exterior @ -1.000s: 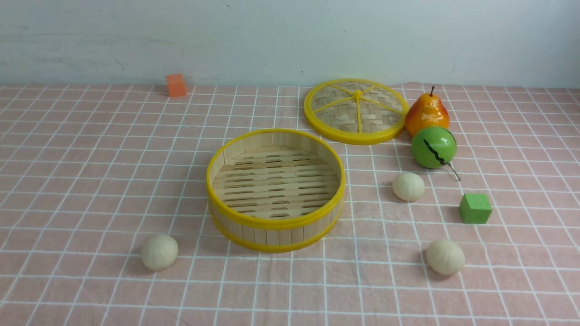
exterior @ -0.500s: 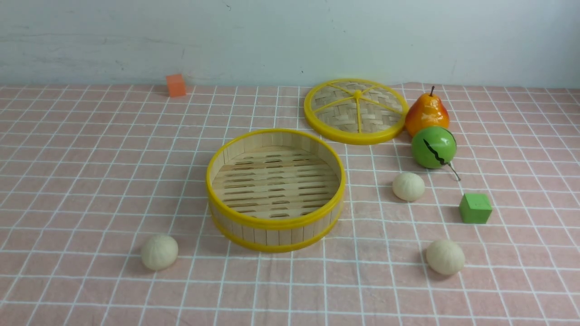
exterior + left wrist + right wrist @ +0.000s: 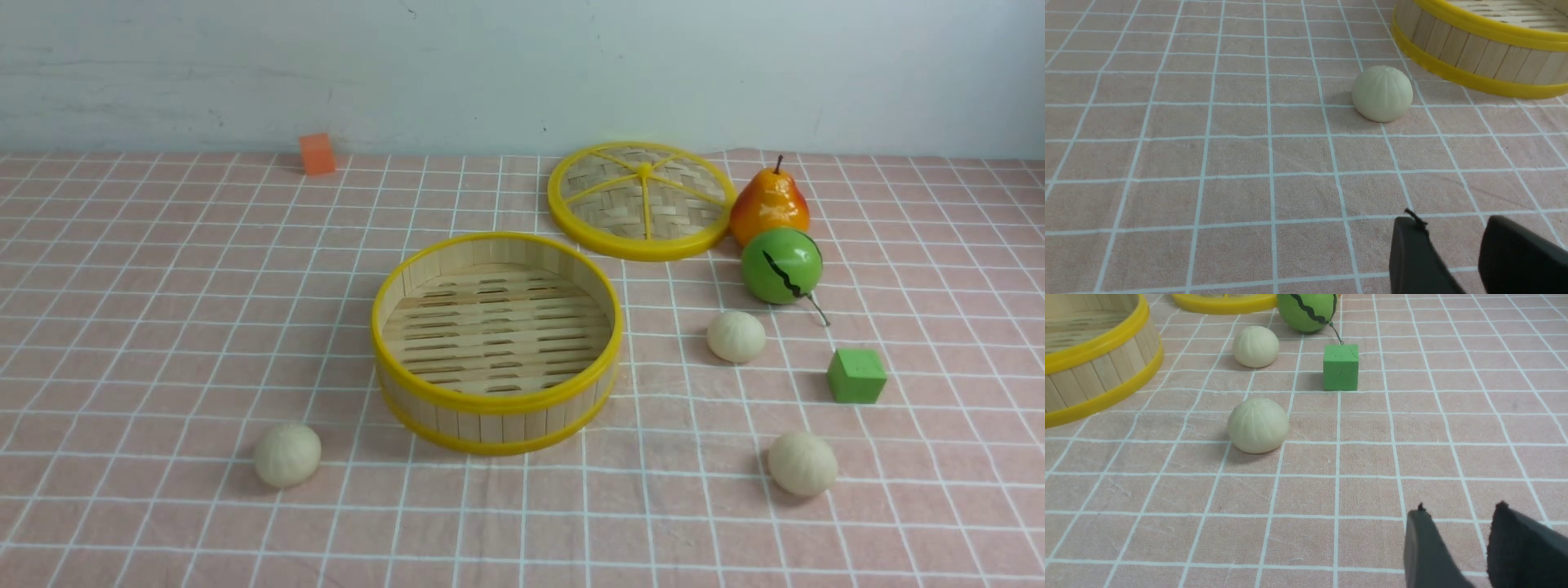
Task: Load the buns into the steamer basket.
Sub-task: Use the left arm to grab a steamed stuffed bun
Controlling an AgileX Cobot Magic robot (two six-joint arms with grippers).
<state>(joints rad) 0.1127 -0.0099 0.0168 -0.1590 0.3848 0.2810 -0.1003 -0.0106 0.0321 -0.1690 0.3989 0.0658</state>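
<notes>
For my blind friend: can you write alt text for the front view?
An empty bamboo steamer basket sits on a pink checked cloth, three cream buns around it: one left, two right. Behind lie a woven lid, pear, green ball, orange cube; a green cube sits right.

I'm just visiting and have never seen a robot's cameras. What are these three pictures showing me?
This is a two-armed robot. The wide picture looks forward from between its arms; the other two come from wrist cameras, where the dark left hand and right hand show, fingers slightly apart, holding nothing. On the checked cloth lie three buns, an empty steamer basket, a woven lid, a pear, a green ball, a green cube and an orange cube.
</notes>
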